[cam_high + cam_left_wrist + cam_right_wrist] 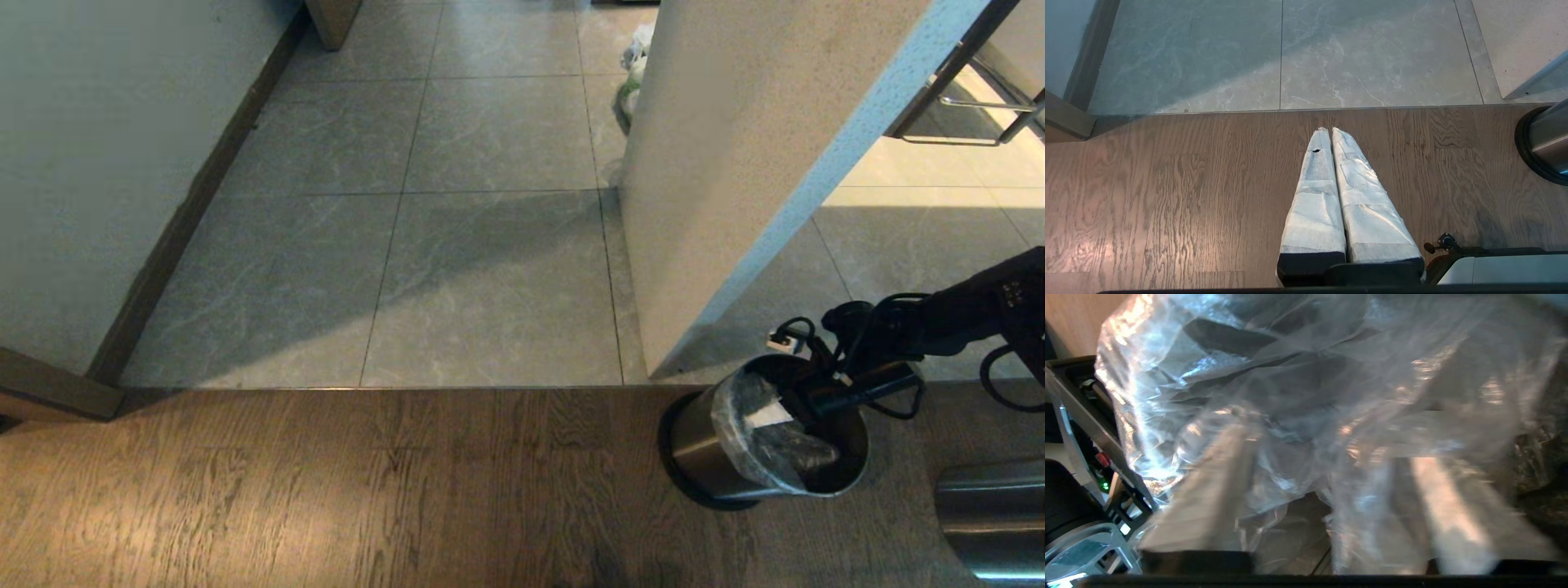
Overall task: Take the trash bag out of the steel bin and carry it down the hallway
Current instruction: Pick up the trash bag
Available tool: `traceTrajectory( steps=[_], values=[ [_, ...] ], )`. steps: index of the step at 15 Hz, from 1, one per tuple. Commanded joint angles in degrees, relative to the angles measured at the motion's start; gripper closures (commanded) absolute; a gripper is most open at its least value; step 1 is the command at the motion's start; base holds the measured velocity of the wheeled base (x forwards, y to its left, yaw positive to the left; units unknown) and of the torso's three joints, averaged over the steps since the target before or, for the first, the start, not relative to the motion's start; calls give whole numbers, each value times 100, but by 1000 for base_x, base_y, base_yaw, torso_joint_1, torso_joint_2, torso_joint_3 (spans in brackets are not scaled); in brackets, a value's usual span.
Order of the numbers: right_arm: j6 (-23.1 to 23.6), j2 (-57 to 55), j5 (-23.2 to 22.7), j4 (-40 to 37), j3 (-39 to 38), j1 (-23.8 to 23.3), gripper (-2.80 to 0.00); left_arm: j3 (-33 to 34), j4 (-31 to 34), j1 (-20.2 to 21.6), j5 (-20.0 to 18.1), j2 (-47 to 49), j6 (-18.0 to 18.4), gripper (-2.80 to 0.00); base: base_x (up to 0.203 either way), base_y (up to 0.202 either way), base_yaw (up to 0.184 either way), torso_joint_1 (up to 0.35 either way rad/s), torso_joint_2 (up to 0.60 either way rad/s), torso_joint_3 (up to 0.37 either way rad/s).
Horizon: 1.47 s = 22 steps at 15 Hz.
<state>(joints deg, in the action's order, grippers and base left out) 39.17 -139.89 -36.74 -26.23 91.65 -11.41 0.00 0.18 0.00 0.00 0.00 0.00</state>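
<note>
The right gripper (804,400) is seen lower right in the head view, reached into the steel bin (718,457); its fingers (1208,490) are spread apart, with folds of the trash bag (1306,396) draped over and between them. The bin stands on the wooden floor (326,490). The left gripper (1329,131) is pressed together above that floor.

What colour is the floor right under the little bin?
Brown wood-grain floor under the steel bin; head view shows it best.

Trash bag (763,433) in steel bin (710,449); right hand (804,408) inside.
</note>
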Motion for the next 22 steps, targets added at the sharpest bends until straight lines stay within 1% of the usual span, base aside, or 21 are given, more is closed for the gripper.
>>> traceTrajectory(
  steps=[1, 9, 12, 15, 22],
  values=[
    [21, -12, -26, -13, 28, -1, 0, 0, -1, 0, 9, 0, 0, 0, 0, 0, 0, 0, 0, 0],
    [-53, 287, 0, -31, -106, -2, 0, 0, -1, 0, 9, 0, 0, 0, 0, 0, 0, 0, 0, 0],
    [-301, 585, 0, -64, -250, -3, 0, 0, -1, 0, 0, 0, 0, 0, 0, 0, 0, 0, 0, 0],
    [-387, 1203, -8, -82, -595, -85, 0, 0, -1, 0, 0, 0, 0, 0, 0, 0, 0, 0, 0, 0],
    [-477, 2814, -12, -82, -1792, -497, 0, 0, -1, 0, 0, 0, 0, 0, 0, 0, 0, 0, 0, 0]
  ],
)
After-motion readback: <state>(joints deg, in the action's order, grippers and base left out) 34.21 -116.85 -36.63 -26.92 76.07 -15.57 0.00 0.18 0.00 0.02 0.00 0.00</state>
